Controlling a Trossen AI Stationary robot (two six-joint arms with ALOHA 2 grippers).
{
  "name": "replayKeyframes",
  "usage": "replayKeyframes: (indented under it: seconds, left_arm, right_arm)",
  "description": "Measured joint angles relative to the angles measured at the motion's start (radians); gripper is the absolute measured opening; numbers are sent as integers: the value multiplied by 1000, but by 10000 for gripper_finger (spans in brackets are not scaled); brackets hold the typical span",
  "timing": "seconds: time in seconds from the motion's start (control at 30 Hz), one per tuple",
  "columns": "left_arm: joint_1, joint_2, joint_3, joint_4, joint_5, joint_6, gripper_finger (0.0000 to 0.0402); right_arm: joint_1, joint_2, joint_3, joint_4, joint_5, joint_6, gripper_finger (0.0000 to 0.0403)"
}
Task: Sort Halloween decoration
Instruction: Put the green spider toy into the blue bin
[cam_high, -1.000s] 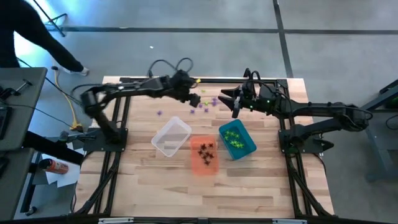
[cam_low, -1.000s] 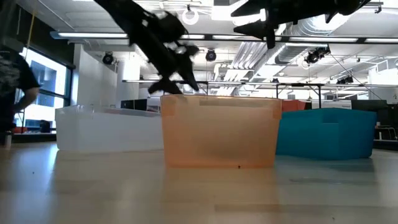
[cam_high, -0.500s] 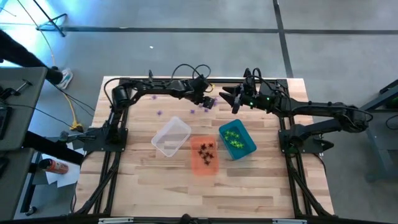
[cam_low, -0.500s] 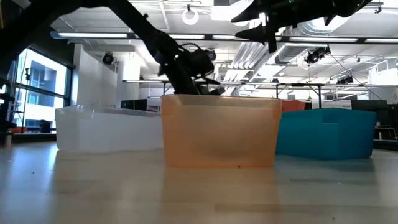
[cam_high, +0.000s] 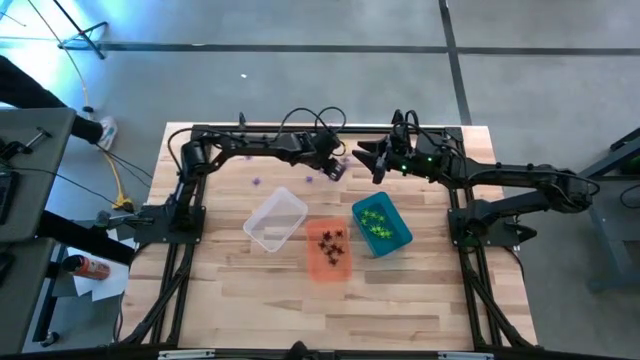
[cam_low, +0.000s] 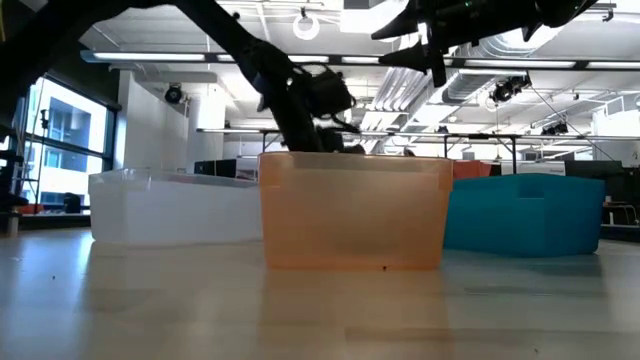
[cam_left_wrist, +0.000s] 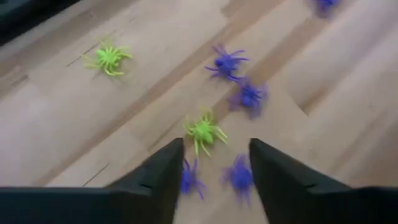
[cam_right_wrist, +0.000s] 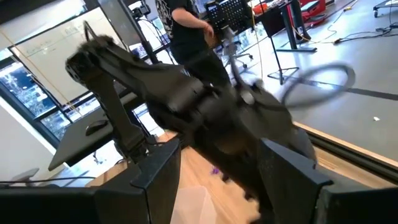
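The orange bin (cam_high: 328, 250) serves as the landmark: it stands nearest the front edge of the bench (cam_high: 300, 310) and holds black spider trinkets (cam_high: 331, 240). Beside it on one side is the clear bin (cam_high: 276, 221), with no contents discernible. Beside it on the other side is the teal bin (cam_high: 381, 225), holding bright green spider trinkets (cam_high: 377, 222).

Beyond the orange bin, toward the far edge of the bench, loose trinkets lie on the bare wood. The left wrist view shows purple spiders (cam_left_wrist: 227, 62) and green spiders (cam_left_wrist: 203, 131) scattered there, none touching a bin.

The left tool (cam_high: 334, 165) is low over this scatter, behind the orange bin. Its fingers (cam_left_wrist: 158, 177) stand apart at a moderate gap, with a purple spider (cam_left_wrist: 189, 179) just inside one finger and another (cam_left_wrist: 239, 177) between the fingers. Nothing is seen gripped.

The right tool (cam_high: 368, 160) is raised behind the teal bin, near the left tool and facing it. Its fingers (cam_right_wrist: 155, 171) stand wide apart and hold nothing.

A person (cam_right_wrist: 186, 28) stands in the room beyond the bench.
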Motion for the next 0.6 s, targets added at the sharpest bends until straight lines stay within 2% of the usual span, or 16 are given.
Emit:
replayKeyframes:
  seconds: [0.07, 0.13, 0.2, 0.3, 0.4, 0.47, 0.6]
  left_arm:
    - [2, -46, -13, -26, -13, 62, 115]
    - [13, -103, -72, -4, -42, 104, 48]
    - [32, -177, -194, 121, -16, 109, 15]
    - [75, -289, -428, 488, 117, 72, 6]
    - [124, -306, -617, 844, 279, 16, 1]
    - [138, -288, -631, 859, 303, 55, 0]
    - [114, -201, -522, 724, 311, 238, 0]
  right_arm:
    - [0, 0, 0, -6, 0, 0, 209]
    - [0, 0, 0, -8, 0, -1, 209]
    - [0, 0, 0, -9, 0, 0, 209]
    - [0, 0, 0, -12, 10, -1, 209]
    - [0, 0, 0, -17, 51, -2, 209]
    - [0, 0, 0, -18, 82, -3, 209]
    - [0, 0, 0, -18, 131, 30, 209]
